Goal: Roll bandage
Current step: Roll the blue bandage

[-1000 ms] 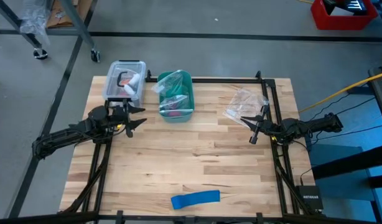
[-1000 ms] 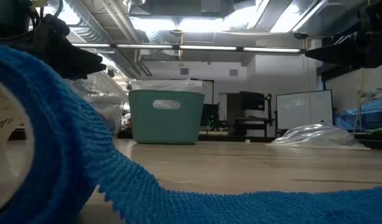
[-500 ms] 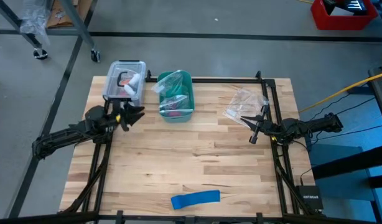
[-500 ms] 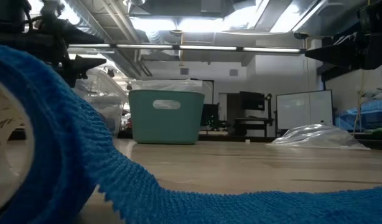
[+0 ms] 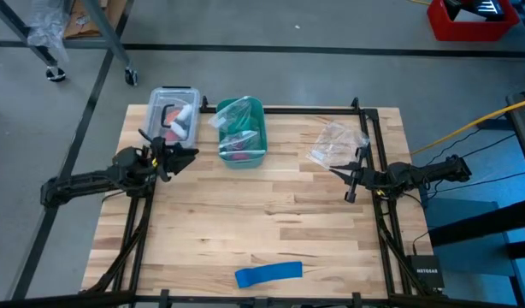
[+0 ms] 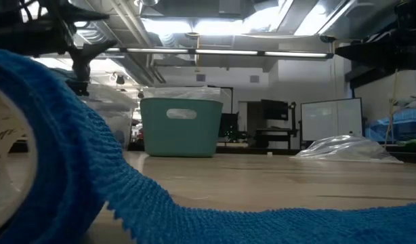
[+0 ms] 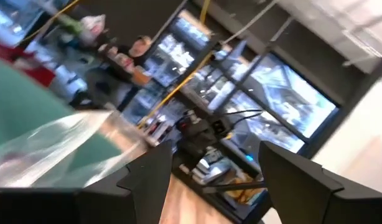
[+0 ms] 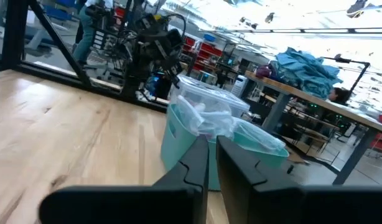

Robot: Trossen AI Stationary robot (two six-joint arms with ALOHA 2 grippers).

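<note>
The blue bandage (image 5: 268, 274) lies flat on the wooden table near its front edge, with a partly rolled end (image 5: 243, 277) on the left. In the low view the roll (image 6: 38, 135) fills the left and the strip (image 6: 276, 224) runs to the right. My left gripper (image 5: 184, 156) is open and empty above the table's far left, beside the teal bin; its fingers show in the left wrist view (image 7: 216, 186). My right gripper (image 5: 346, 177) is shut and empty at the table's right, far from the bandage; it also shows in the right wrist view (image 8: 211, 162).
A teal bin (image 5: 242, 133) lined with a clear bag stands at the far middle. A clear lidded box (image 5: 171, 111) stands at the far left corner. A crumpled clear bag (image 5: 335, 141) lies at the far right. Black frame rails (image 5: 378, 222) run along both sides.
My left gripper has risen and drawn back a little toward the table's far left, tipping upward; it stays open. The bandage has not moved.
</note>
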